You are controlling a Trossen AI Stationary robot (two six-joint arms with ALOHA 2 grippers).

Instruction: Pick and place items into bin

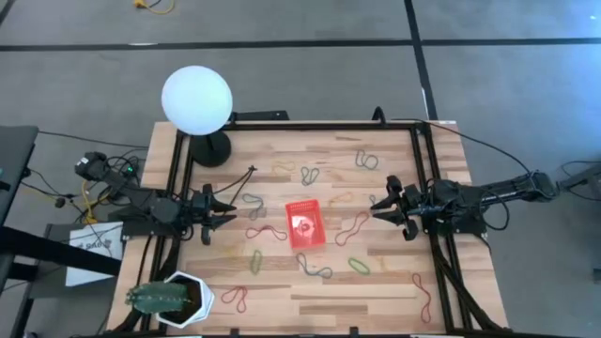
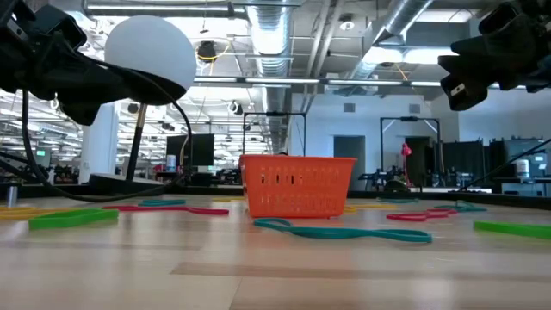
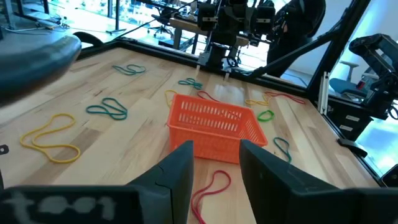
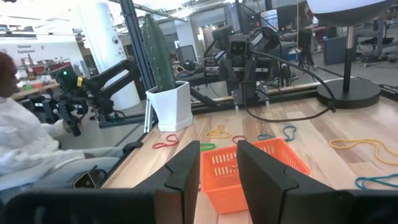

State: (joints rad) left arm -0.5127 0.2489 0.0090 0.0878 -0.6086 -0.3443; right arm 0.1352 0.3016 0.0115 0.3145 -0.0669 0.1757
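Note:
The red mesh bin (image 1: 306,225) stands on the wooden table between both arms. It also shows in the low view (image 2: 297,185). Several limp rubber bands lie flat around it: a red one (image 1: 266,232) on its left, a red one (image 1: 352,227) on its right, a green one (image 1: 359,266), a teal one (image 1: 315,269). My left gripper (image 1: 221,214) hovers left of the bin, open and facing it (image 3: 216,168); a red band (image 3: 208,190) lies below its fingers. My right gripper (image 1: 380,207) hovers right of the bin, open (image 4: 217,165), with the bin (image 4: 283,155) just ahead.
A lamp with a white globe (image 1: 196,99) and black base (image 1: 214,148) stands at the far left; my left arm's cable (image 1: 239,183) loops over the table. A white hexagonal pot with a cactus (image 1: 174,299) sits at the near left corner. A person (image 4: 25,143) sits by the near side of the table.

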